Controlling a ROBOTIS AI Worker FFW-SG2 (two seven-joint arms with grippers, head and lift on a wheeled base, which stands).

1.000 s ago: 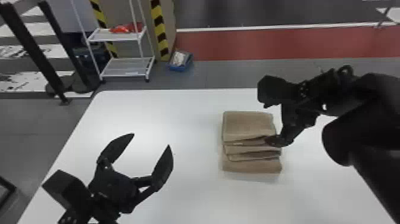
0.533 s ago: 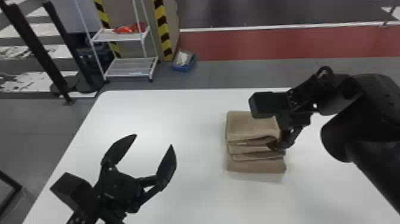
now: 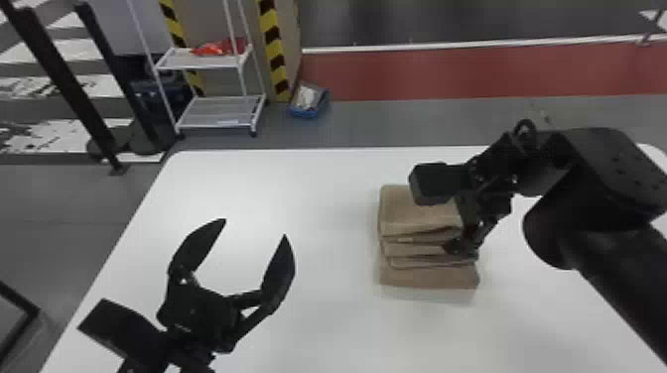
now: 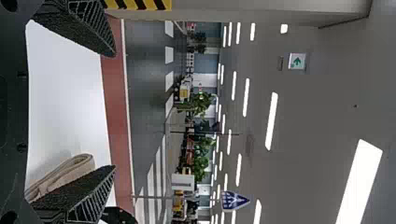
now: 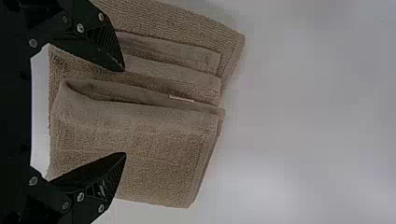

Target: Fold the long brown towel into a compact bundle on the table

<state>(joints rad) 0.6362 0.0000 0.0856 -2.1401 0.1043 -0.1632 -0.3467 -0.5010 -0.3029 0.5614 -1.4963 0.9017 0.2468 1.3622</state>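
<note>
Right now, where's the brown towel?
In the head view, the brown towel lies on the white table, right of centre, below the right arm's open jaws.

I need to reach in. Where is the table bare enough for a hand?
The table is bare between the left claw and the towel, and beyond that claw to the far edge. Crowded: the towel and its right side, under the right claw and arm.

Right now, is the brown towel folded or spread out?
Folded. The towel lies on the table in overlapping layers, the lower ones sticking out past the top fold toward the robot.
</note>
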